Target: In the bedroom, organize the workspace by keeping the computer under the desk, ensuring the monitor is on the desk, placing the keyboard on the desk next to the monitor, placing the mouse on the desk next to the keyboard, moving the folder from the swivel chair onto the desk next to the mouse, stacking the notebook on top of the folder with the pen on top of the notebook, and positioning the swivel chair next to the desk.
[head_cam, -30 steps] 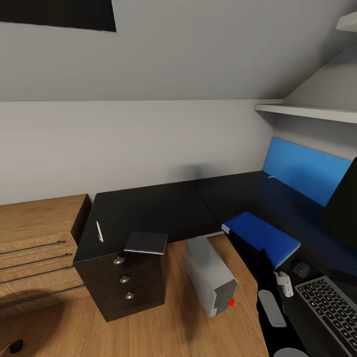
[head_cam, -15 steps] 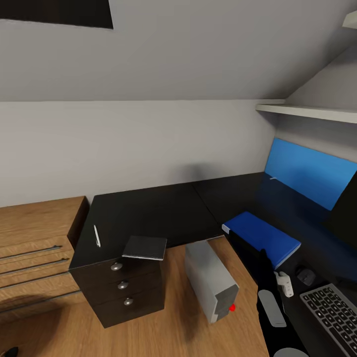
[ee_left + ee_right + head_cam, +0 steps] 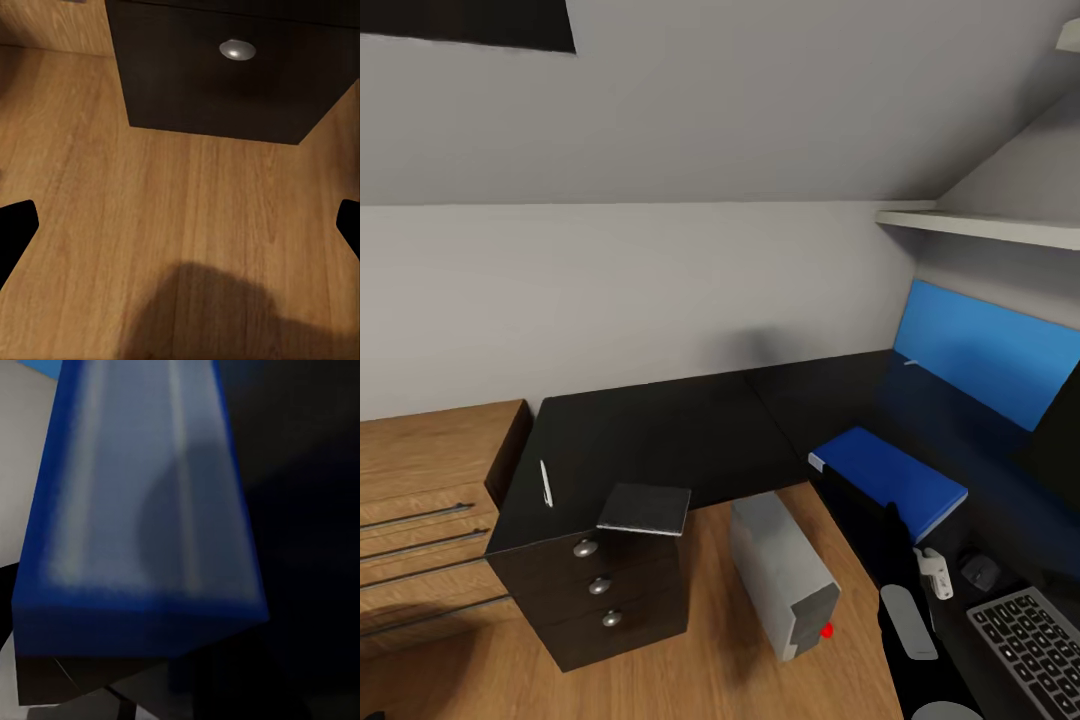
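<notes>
My right gripper (image 3: 875, 512) is shut on the near edge of the blue folder (image 3: 885, 478), which hangs over the corner of the black desk (image 3: 660, 425); up close the folder (image 3: 142, 487) shows as a blue slab. On the desk's left end lie a white pen (image 3: 545, 483) and a dark notebook (image 3: 645, 510). A grey computer tower (image 3: 780, 575) stands on the floor under the desk. At the right are the mouse (image 3: 980, 572), the keyboard (image 3: 1032, 640) and the monitor's dark edge (image 3: 1062, 430). My left gripper (image 3: 180, 229) is open over the wood floor.
A black drawer unit (image 3: 595, 595) with round knobs (image 3: 237, 50) sits under the desk's left end. A wooden dresser (image 3: 420, 520) stands further left. A blue panel (image 3: 980, 350) and a white shelf (image 3: 980, 225) line the right wall.
The camera has shifted: pen, notebook and drawers slid left, mouse and keyboard slid down and right. The folder kept its place with my right arm.
</notes>
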